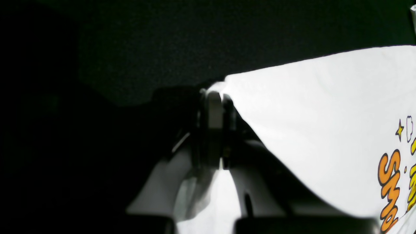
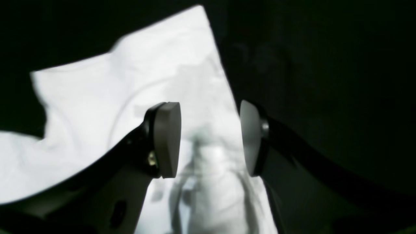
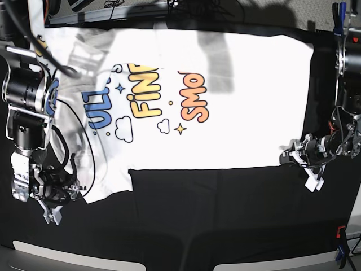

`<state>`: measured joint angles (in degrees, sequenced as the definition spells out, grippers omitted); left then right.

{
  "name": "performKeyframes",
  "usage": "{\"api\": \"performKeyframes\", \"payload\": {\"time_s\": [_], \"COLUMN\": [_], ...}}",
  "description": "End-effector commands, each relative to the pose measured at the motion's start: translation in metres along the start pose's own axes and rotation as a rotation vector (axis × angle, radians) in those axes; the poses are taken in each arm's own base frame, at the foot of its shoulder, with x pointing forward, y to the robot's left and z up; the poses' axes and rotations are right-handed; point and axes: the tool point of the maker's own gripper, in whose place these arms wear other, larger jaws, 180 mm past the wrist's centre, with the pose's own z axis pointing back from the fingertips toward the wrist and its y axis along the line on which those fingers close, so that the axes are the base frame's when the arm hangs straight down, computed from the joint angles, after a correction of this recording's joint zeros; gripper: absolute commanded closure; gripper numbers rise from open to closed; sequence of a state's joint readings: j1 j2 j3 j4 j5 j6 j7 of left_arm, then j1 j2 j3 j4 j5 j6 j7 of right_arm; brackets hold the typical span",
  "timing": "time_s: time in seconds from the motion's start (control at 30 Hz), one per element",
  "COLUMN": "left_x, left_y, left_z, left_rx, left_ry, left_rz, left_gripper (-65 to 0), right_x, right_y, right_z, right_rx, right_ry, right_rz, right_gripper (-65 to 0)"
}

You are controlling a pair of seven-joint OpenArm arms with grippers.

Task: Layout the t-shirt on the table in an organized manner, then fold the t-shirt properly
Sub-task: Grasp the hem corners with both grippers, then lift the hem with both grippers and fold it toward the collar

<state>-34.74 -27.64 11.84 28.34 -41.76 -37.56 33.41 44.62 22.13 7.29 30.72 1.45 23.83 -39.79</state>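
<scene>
The t-shirt [image 3: 237, 113] lies spread on the black table [image 3: 214, 220], print up, with blue, yellow and orange lettering. My left gripper [image 3: 286, 158] is at the shirt's lower right corner. The left wrist view shows this gripper [image 1: 216, 96] shut on that white corner of the t-shirt [image 1: 325, 123], orange letters off to the right. My right gripper [image 3: 70, 192] hovers at the lower left sleeve. In the right wrist view it [image 2: 209, 139] is open, its pads [image 2: 167, 139] straddling the sleeve's edge of the t-shirt [image 2: 130, 97] without touching the cloth.
A blue clamp [image 3: 338, 12] stands at the table's far right corner and a red and blue one [image 3: 340, 243] at the near right edge. Cables [image 3: 130, 5] run along the back edge. Black cloth stretches in front of the shirt.
</scene>
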Motion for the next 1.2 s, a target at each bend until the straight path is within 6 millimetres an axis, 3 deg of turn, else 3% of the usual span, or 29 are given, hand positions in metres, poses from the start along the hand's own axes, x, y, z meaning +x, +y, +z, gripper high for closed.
{"api": "performKeyframes", "payload": {"time_s": [0.0, 0.23, 0.37, 0.47, 0.6, 0.63, 0.8, 1.03, 1.17], "left_x": [0.022, 0.022, 0.022, 0.022, 0.023, 0.023, 0.023, 0.028, 0.024], "left_y": [0.002, 0.002, 0.002, 0.002, 0.002, 0.002, 0.002, 0.002, 0.003], "left_z": [0.007, 0.008, 0.008, 0.007, 0.008, 0.008, 0.008, 0.008, 0.008], "left_rx": [0.003, 0.004, 0.004, 0.003, 0.004, 0.004, 0.005, 0.005, 0.005], "left_ry": [-0.046, -0.046, -0.046, -0.046, -0.047, -0.047, -0.045, -0.069, -0.052], "left_rz": [-0.017, -0.017, -0.017, -0.017, -0.017, -0.017, -0.021, -0.022, -0.02], "left_gripper": [0.0, 0.0, 0.0, 0.0, 0.0, 0.0, 0.0, 0.0, 0.0], "right_x": [0.021, -0.03, -0.047, -0.047, -0.046, -0.046, -0.04, 0.004, 0.018], "right_y": [-0.016, -0.015, -0.008, 0.008, 0.011, 0.009, 0.007, 0.0, -0.007], "right_z": [0.01, -0.013, -0.018, -0.019, -0.02, -0.019, -0.015, -0.001, 0.007], "right_rx": [-0.043, -0.034, -0.009, 0.058, 0.063, 0.059, 0.062, 0.053, 0.042], "right_ry": [-0.051, 0.037, 0.069, 0.072, 0.074, 0.074, 0.085, 0.009, -0.018], "right_rz": [-0.015, -0.045, -0.031, 0.003, 0.002, 0.0, -0.023, -0.025, -0.023], "right_gripper": [-29.0, -29.0, -29.0, -26.2, -3.0, 0.0, 0.0, 0.0, 0.0]}}
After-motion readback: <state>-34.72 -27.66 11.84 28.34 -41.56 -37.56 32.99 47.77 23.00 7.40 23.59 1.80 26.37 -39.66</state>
